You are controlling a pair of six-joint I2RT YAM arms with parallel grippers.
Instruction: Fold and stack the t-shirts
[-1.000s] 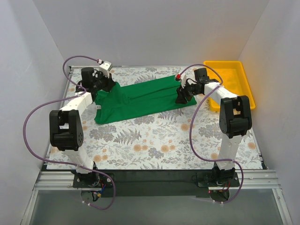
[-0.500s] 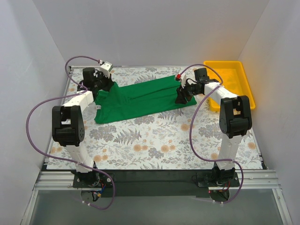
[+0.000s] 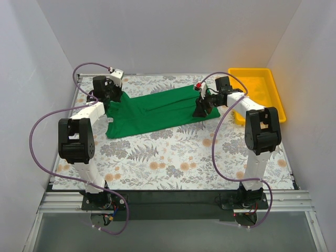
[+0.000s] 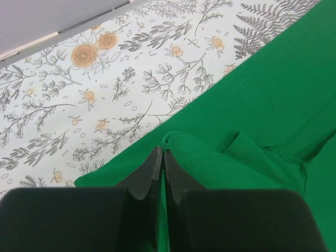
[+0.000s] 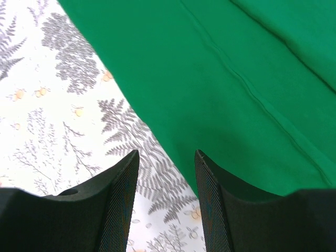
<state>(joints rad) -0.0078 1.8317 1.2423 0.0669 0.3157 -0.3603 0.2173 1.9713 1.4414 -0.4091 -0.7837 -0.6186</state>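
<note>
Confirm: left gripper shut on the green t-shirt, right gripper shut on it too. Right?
Not quite. The right gripper is open, its fingers apart above the edge of the t-shirt, as the right wrist view shows. The left gripper is shut on the t-shirt.

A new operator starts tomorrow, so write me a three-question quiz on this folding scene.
1. True or false: the right gripper is open over the edge of the green t-shirt.
2. Where does the yellow tray sit? A) far right corner of the table B) near left corner C) under the shirt
3. Which gripper is pinched shut on the cloth?
Key: 1 true; 2 A; 3 the left gripper.
</note>
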